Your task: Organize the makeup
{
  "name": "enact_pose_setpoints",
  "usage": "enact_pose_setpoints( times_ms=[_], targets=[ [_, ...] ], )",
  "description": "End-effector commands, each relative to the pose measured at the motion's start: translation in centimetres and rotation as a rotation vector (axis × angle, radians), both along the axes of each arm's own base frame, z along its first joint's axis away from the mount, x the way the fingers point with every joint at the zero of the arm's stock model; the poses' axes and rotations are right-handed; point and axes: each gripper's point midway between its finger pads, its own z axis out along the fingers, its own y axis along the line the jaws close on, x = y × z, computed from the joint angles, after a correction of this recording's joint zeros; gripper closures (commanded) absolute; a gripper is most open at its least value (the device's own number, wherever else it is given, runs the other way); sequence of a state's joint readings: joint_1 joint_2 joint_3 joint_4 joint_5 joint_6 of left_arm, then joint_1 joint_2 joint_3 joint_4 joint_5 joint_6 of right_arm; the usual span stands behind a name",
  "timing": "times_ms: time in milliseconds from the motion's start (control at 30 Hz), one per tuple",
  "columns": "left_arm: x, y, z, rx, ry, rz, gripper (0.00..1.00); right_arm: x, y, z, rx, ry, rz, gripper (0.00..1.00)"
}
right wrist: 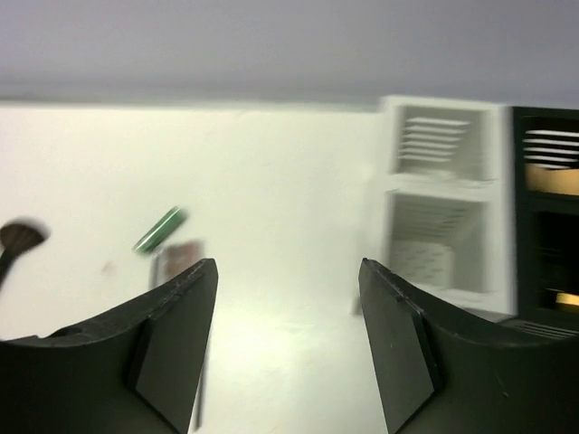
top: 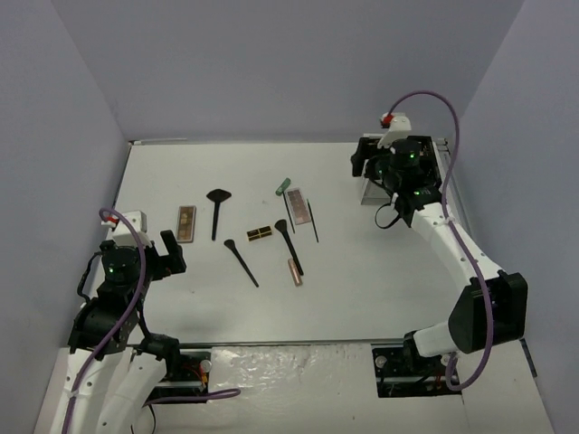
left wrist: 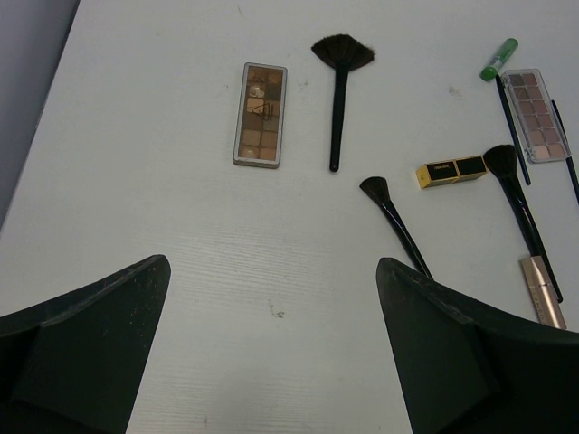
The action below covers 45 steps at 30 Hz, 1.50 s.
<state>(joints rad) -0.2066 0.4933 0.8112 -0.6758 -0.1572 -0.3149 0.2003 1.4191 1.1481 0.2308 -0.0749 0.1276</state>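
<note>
My left gripper (left wrist: pixel 271 267) is spread and empty, with the brown palette (left wrist: pixel 260 115) and fan brush (left wrist: pixel 341 86) ahead of it. My right gripper (right wrist: pixel 288 271) is spread too, with the green tube (right wrist: pixel 161 230) ahead-left.

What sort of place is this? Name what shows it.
Probably a robot test booth: grey walls enclose a white table, a left arm and right arm stand at its near edge, and a fan brush and brown palette lie on it.

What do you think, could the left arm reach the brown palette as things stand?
Probably yes. The left gripper is open and empty, the brown palette lies flat ahead of it, and only bare table lies between them; the fan brush sits apart, to one side.
</note>
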Motion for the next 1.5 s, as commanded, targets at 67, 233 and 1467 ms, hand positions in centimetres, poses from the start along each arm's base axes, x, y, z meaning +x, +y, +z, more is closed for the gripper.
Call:
enact_pose_setpoints(
  times_ms=[67,233,1467],
  targets=[
    [1.1,-0.5,1.2,-0.014,-0.034,-0.015,0.03,-5.6,11.1,-3.5,-0.079,0.112,0.434,0.35],
    [1.2,-0.4,0.9,-0.011,-0.022,-0.012,0.03,-7.9,17.8,-8.2,-0.181,0.203,0.694,0.34],
    [1.5,-0.2,0.5,-0.004,0.005,0.004,0.03,-20.0,21.3,-23.2,-0.276,0.514,0.224,0.63]
  ],
)
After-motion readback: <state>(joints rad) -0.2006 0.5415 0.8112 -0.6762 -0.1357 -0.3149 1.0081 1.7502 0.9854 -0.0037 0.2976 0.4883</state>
